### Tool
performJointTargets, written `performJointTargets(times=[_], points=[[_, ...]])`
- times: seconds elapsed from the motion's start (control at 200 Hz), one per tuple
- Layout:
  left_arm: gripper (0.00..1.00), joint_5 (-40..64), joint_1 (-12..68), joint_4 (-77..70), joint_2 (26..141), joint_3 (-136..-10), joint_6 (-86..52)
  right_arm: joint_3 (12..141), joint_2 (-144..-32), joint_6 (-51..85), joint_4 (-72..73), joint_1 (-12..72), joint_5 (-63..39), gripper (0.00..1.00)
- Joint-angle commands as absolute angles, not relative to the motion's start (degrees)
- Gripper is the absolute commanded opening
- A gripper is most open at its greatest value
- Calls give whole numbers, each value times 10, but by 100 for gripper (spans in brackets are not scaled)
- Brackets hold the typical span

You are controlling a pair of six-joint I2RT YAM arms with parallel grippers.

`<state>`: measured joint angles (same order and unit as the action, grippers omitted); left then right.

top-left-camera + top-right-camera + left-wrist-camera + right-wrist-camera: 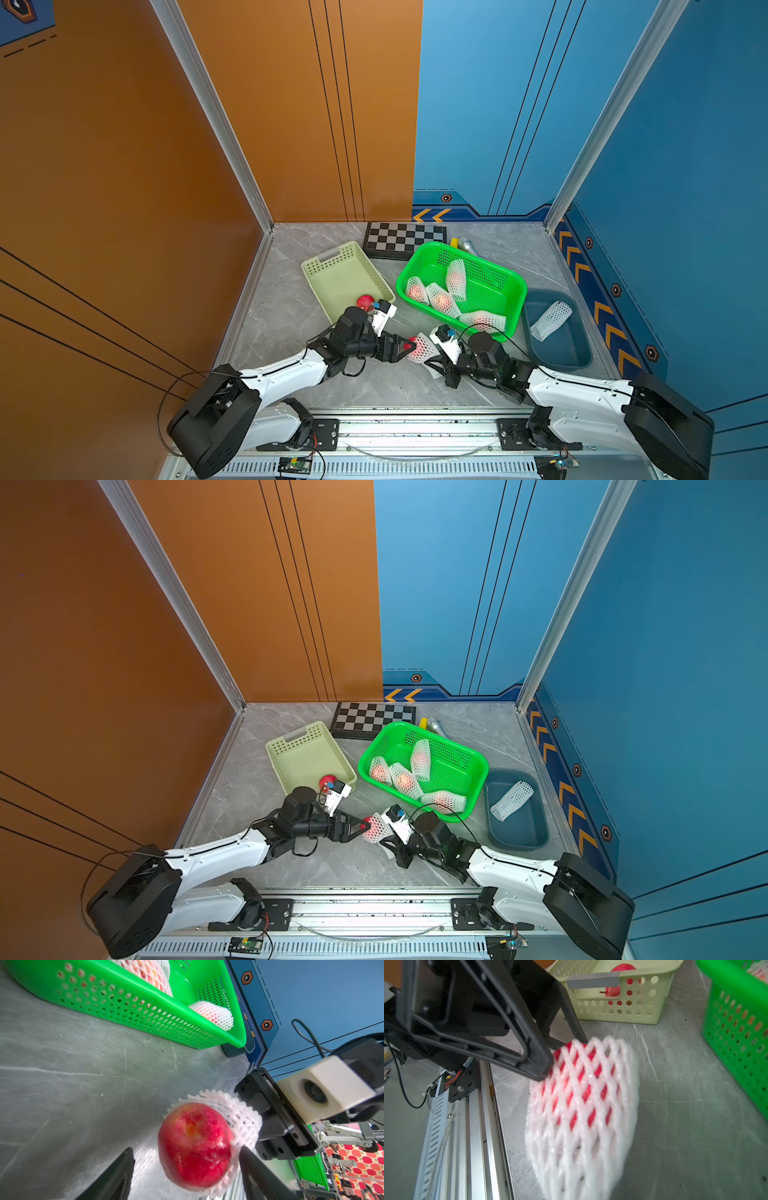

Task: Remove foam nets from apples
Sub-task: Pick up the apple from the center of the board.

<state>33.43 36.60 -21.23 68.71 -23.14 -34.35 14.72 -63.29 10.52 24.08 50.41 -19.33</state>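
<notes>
Left gripper jaws wide, straddling the exposed end of an apple — one finger against the mesh, the other apart from the fruit, no firm grip evident. Right gripper pinched tight on the far tail of the foam net; apple roughly half out, between the two arms near the table's front. Tally: one bare apple in the pale basket, one empty net in the blue tub, four netted apples waiting in the green basket — most of the job looks left. Grey marbled tabletop, chessboard at the back, orange and blue wall panels.
</notes>
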Motion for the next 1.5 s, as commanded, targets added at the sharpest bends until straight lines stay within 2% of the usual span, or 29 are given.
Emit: performJointTargets(times=[0.0, 0.441, 1.057, 1.112, 1.207, 1.362, 1.492], points=[[80, 338, 357, -224, 673, -221, -348, 129, -607, 91, 251, 500, -204, 0], [78, 403, 368, -269, 696, -233, -361, 118, -555, 68, 257, 499, -210, 0], [79, 435, 389, -282, 727, -250, -361, 157, -596, 34, 260, 498, -250, 0], [74, 430, 388, -283, 726, -248, -361, 161, -601, 34, 260, 496, -249, 0], [60, 420, 385, -285, 720, -245, -361, 163, -606, 36, 257, 494, -248, 0], [55, 391, 361, -285, 702, -234, -367, 155, -607, 46, 254, 490, -241, 0], [54, 366, 340, -285, 680, -225, -372, 151, -602, 52, 242, 482, -224, 0]])
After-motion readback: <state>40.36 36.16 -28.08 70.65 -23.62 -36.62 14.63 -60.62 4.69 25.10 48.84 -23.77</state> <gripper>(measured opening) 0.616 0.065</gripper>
